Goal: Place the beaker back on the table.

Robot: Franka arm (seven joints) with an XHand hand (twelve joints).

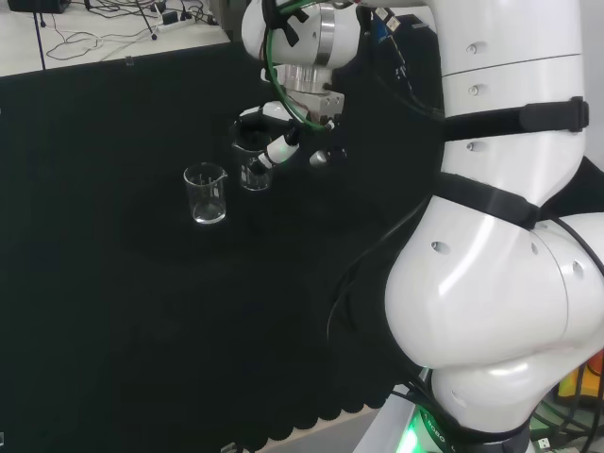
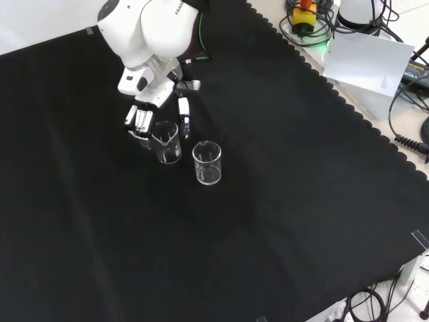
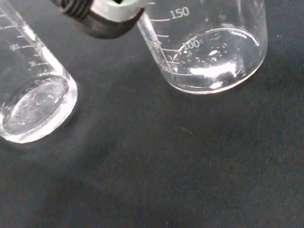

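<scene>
Two clear graduated beakers are on the black cloth. The hand (image 2: 149, 100) reaches down over one beaker (image 2: 167, 142), with its fingers (image 2: 137, 124) on one side and the thumb (image 2: 184, 119) against the other side. In the head view this beaker (image 1: 255, 173) sits just below the hand (image 1: 274, 132). In the wrist view the held beaker (image 3: 31, 102) has its base at the cloth, with a fingertip (image 3: 102, 19) beside it. I cannot tell if the base fully rests on the cloth.
The second beaker (image 2: 207, 163) stands upright and free, close beside the held one, also seen in the head view (image 1: 205, 193) and the wrist view (image 3: 211, 52). The arm's white links (image 1: 500, 236) fill the head view's right. Cables and a box (image 2: 365, 64) lie past the cloth's scalloped edge.
</scene>
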